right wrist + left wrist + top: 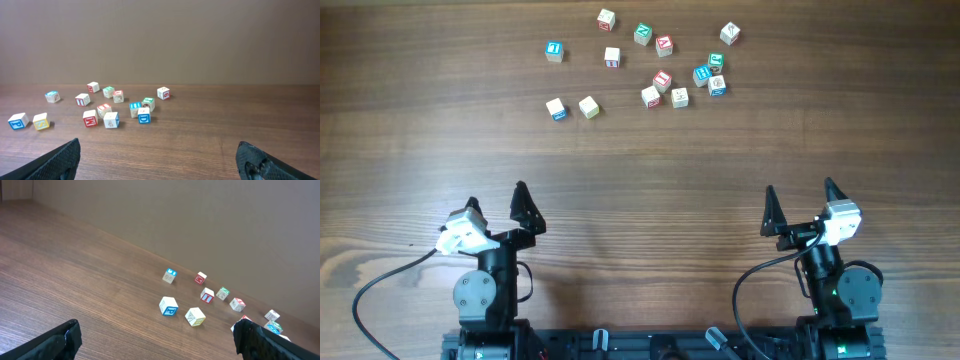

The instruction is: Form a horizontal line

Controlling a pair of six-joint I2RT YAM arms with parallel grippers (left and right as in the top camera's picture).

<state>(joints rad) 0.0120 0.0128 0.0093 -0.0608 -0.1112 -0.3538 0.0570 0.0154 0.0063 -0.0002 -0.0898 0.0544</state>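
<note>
- The left pincer [495, 195] hangs spread and bare over the desk's [640, 165] near side.
- The right pincer [800, 188] is spread too.
- The alphabet cubes [662, 79] lie scattered at the far side.

A brown wood-grain table [640, 160] carries fourteen small pale wooden cubes [662, 80] with coloured letters, all loose on its far half. At the left, a blue-printed cube [557, 109] and a yellow-printed cube [588, 107] sit near each other but apart. The rest are scattered further back and right, with three bunched close together [710, 74].
</note>
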